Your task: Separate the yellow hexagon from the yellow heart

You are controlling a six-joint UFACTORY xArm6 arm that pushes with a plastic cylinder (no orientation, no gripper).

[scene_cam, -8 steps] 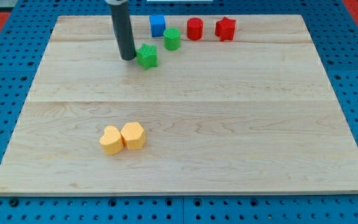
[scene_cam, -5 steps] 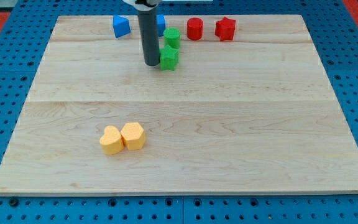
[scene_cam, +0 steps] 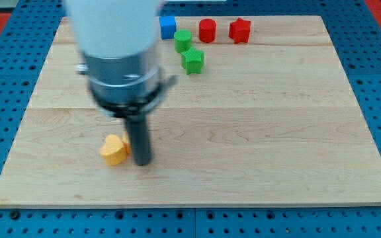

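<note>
The yellow heart lies on the wooden board at the view's lower left. My rod comes down just right of it, and my tip rests on the board touching or almost touching the heart's right side. The yellow hexagon is partly hidden behind the rod; a sliver of it shows just right of the heart. The arm's large grey body blurs the view's upper left.
A green star block and a green cylinder sit at the view's top middle. A blue cube, a red cylinder and a red star line the top edge.
My tip moved from beside the green star at the view's top down to the yellow pair. The green star was pushed right. The heart shifted slightly left; the hexagon is now partly out of sight.
</note>
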